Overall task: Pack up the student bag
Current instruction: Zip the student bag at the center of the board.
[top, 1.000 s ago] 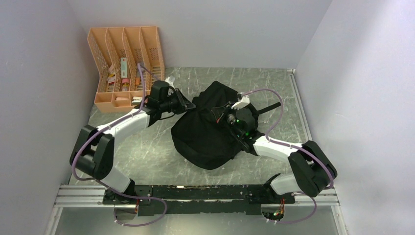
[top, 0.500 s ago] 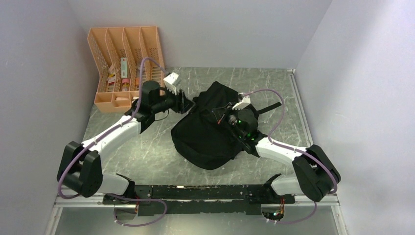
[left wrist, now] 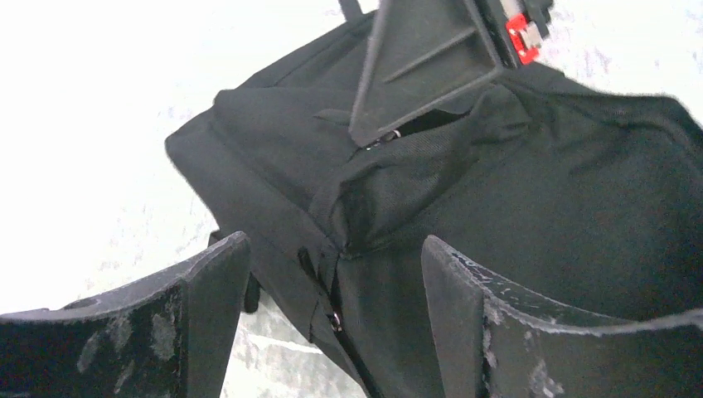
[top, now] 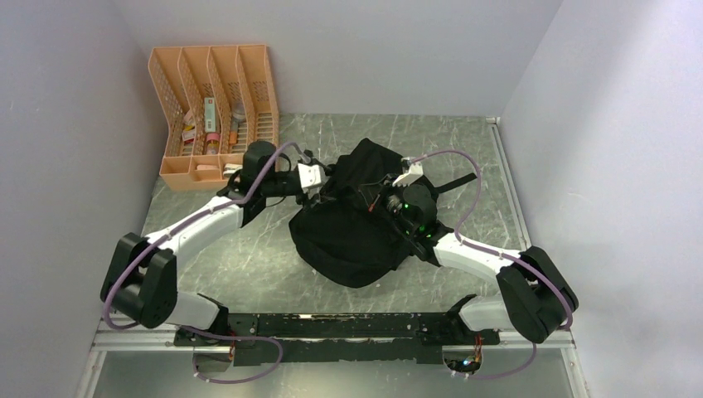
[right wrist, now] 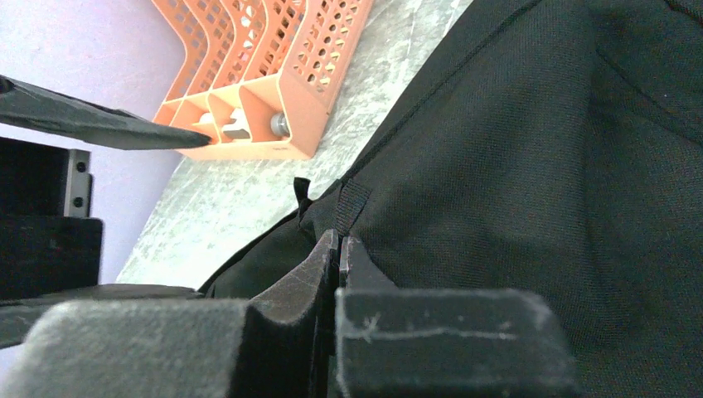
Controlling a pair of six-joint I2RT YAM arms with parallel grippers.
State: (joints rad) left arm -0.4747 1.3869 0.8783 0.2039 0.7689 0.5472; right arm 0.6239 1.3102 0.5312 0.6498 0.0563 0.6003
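The student bag [top: 348, 228], a black fabric backpack, lies in the middle of the table. My left gripper [top: 319, 178] hovers at its upper left edge with its jaws wide open and nothing between them. In the left wrist view the left gripper [left wrist: 332, 249] straddles a seam of the student bag [left wrist: 539, 207] where a zipper pull [left wrist: 336, 319] shows. My right gripper [top: 377, 199] rests on top of the bag. In the right wrist view the right gripper [right wrist: 340, 240] is shut on a small webbing tab [right wrist: 352, 203] of the student bag [right wrist: 530, 166].
An orange mesh desk organiser [top: 211, 108] with small items in its slots stands at the back left, against the wall. It also shows in the right wrist view as the organiser [right wrist: 273, 75]. Grey walls close in the left, back and right sides.
The left gripper has opened wide, its wrist has turned, and it has risen slightly at the bag's edge. The right gripper and the bag have stayed put.
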